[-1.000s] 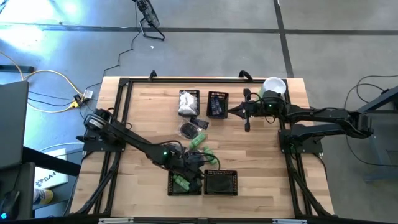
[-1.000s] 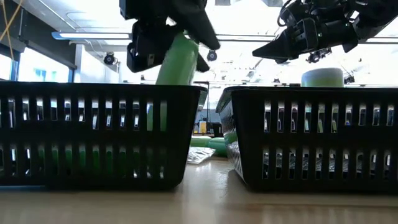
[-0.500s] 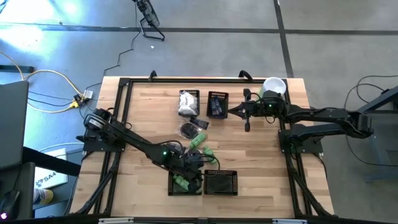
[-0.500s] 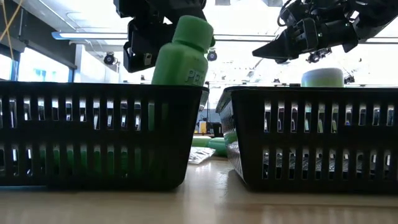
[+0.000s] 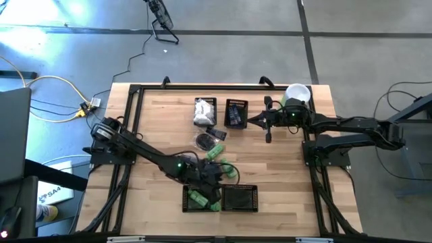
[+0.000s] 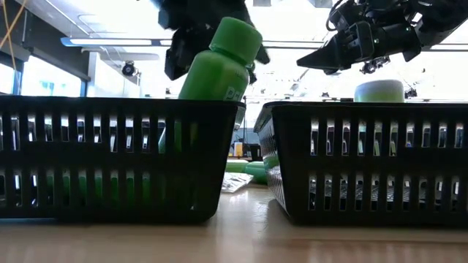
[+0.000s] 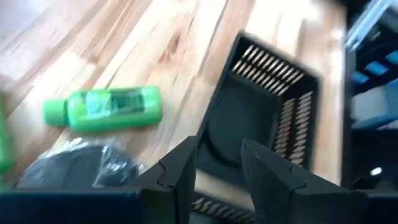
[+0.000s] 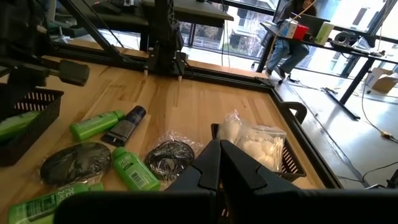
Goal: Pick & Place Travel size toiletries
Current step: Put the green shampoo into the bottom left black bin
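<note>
Where two baskets sit at lower centre of the high view, hovering above the left basket [image 6: 110, 146]: left gripper [image 7: 219, 149], fingers part way apart, gripping nothing. Leaning tilted inside that basket, cap poking above the rim: green bottle [image 6: 219, 66]. Lying loose on the table at centre: more green bottles [image 5: 216, 154]. Upper centre, in a small basket: white packets [image 5: 204, 111]. Waiting at upper centre-right: right gripper [image 5: 250, 121], fingers pressed together, empty.
</note>
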You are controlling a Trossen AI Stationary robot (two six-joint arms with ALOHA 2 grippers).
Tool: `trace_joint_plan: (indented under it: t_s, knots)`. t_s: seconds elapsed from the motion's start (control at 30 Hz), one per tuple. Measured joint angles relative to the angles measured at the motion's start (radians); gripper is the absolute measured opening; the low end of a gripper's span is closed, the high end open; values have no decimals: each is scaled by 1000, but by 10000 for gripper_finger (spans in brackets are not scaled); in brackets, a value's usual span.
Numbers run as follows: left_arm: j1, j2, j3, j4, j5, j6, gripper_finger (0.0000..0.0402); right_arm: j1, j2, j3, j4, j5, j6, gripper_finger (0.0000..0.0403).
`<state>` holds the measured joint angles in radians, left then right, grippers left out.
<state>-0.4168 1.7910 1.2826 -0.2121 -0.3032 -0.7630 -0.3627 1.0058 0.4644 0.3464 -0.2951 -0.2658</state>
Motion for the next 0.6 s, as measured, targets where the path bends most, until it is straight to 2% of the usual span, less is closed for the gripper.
trace_joint_plan:
  t_s: [0.1,0.23,0.33,0.47,0.53,0.6]
  knots:
    - [-2,-19,0,100,10,4,125,0,0,0,0,0,-1,3]
    - [-12,-29,2,154,18,-12,117,0,0,0,0,0,-1,3]
    - [-25,-27,2,155,3,-30,91,0,0,0,-2,0,-1,3]
    - [-33,-25,12,144,-33,-33,36,0,0,0,-7,0,-1,3]
    - [-43,-24,53,101,-44,-27,10,0,0,0,-7,0,-1,3]
    - [-52,-24,109,25,-53,-29,7,0,0,0,-7,0,-1,3]
